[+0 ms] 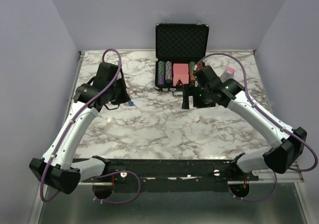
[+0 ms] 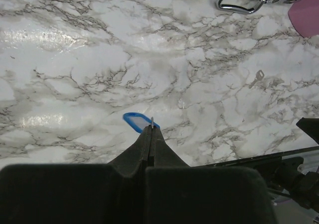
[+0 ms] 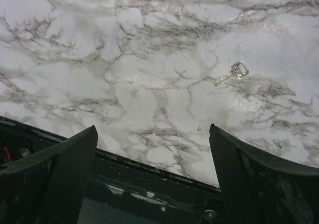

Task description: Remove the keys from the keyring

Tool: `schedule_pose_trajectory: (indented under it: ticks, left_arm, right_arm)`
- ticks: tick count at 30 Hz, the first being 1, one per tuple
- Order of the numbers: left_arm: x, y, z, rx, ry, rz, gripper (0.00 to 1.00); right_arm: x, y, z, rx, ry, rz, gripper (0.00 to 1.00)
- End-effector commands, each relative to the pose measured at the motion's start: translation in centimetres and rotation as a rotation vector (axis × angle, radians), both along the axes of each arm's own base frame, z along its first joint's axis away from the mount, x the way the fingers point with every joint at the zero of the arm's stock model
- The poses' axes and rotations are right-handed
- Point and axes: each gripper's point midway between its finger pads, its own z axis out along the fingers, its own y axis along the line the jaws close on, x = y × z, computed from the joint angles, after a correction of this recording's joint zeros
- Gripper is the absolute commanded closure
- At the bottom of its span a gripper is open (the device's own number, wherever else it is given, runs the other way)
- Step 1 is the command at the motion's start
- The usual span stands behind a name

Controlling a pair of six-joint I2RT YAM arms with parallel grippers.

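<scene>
My left gripper (image 2: 151, 128) is shut on the keyring (image 2: 151, 119), a thin silvery edge that pokes out between the tips. A blue oval tag (image 2: 136, 122) hangs from the ring high above the marble; the top view shows the tag (image 1: 130, 103) beside the left gripper (image 1: 125, 101). A small silver key (image 2: 256, 78) lies loose on the table, well apart from the ring. In the right wrist view the key (image 3: 233, 73) lies flat beyond the right finger. My right gripper (image 3: 152, 128) is wide open above the marble with nothing between its fingers, near the case (image 1: 192, 104).
An open black case (image 1: 180, 74) with poker chips stands at the back centre, its silver handle (image 2: 239, 5) facing the arms. A pink object (image 1: 229, 72) lies to the case's right. The table's near edge and black rail (image 3: 149, 184) run near the arm bases.
</scene>
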Motion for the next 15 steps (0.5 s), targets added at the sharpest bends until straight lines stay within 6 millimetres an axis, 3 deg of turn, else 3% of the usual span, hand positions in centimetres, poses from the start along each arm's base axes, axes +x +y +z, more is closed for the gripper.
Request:
schedule_pose_trajectory:
  ticks: [1,6,11,15]
  left_arm:
    - [0.2,-1.4,0.4,-0.103,-0.003,-0.052,1.00]
    - [0.7,-1.6,-1.6,-0.094,0.057,-0.058,1.00]
    - [0.5,-1.7,-2.0,-0.092,0.075,-0.066,1.00]
    - [0.2,-1.5,-1.5,-0.095,0.051,-0.072,0.43]
  right_arm:
    - [-2.5,-0.6,-1.0,0.009,0.071,0.002,0.00]
    - [-2.9,-0.9,-1.9,-0.002,0.096,0.002,0.00]
    - [-2.4,-0.4,-1.5,0.008,0.080,0.004,0.00]
    - [-2.2,0.0,-1.6,0.008,0.089,0.015,0.00]
